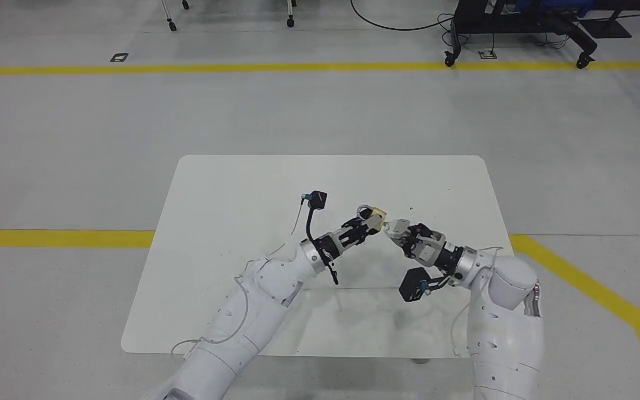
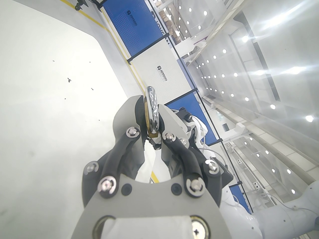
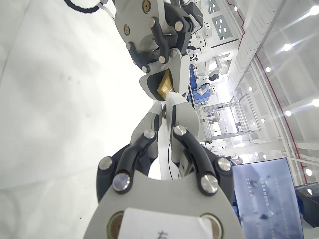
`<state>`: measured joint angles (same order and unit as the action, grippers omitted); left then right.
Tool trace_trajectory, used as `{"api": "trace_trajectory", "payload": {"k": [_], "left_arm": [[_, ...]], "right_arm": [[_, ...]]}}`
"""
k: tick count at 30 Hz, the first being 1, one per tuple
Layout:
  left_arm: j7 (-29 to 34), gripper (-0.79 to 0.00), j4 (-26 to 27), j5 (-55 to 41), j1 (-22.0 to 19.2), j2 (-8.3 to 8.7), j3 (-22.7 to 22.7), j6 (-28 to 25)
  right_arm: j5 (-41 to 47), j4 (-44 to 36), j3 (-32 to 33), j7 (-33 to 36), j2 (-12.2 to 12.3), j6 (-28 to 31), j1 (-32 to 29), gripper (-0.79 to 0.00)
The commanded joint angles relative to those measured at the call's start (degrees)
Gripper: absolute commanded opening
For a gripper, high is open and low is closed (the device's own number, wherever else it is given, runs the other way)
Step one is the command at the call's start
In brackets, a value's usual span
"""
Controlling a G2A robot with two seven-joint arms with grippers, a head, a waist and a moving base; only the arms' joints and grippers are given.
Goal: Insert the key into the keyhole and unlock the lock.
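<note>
Presently the lock [image 2: 152, 110] is held in the left end effector [image 2: 149, 105], whose two grey fingers are closed upon it so that its flat brass body is clamped between black, finely textured pads [image 3: 152, 85]. A curved shackle [image 2: 151, 95] of polished chrome is seen standing out past the fingertips, on the side away from the wrist. Opposite it, the right end effector [image 3: 166, 103] is set tip to tip with the left one, above the white, matt tabletop [image 1: 230, 200]. Its fingers are drawn nearly together on a small round piece of dull metal, taken to be the head of the key [image 3: 164, 112]. The key's blade is hidden by the fingertips, so it cannot be told whether it sits in the keyhole. One pale fingertip of the right end effector is seen touching the corner of the brass body that faces it. Both end effectors are built of smooth grey shells with black linkage bars and bright round screw heads. A white label [image 3: 162, 225] with dark printed characters is stuck on the right wrist housing, just behind the linkage; too little of the print is shown to be read
</note>
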<state>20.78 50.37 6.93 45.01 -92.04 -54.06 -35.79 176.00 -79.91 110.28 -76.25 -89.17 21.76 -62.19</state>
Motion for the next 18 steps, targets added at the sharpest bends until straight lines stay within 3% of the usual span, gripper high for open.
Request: {"api": "trace_trajectory", "payload": {"k": [1,10,18], "left_arm": [[0.0,-0.785,-0.1,0.1,-0.1,-0.04,0.1,0.0],[-0.3,-0.785,-0.8,0.7,-0.2,-0.07,-0.1,-0.7],[-0.4,-0.785,-0.5,1.7,0.0,0.03,-0.2,-1.5]], "right_arm": [[0.0,0.3,0.0,-0.4,0.1,0.5,0.3,-0.785],[0.0,2.3,-0.6,-2.5,1.2,3.7,1.5,-0.785],[0.0,11.0,-2.3,-2.8,2.5,3.5,5.6,-0.785]]}}
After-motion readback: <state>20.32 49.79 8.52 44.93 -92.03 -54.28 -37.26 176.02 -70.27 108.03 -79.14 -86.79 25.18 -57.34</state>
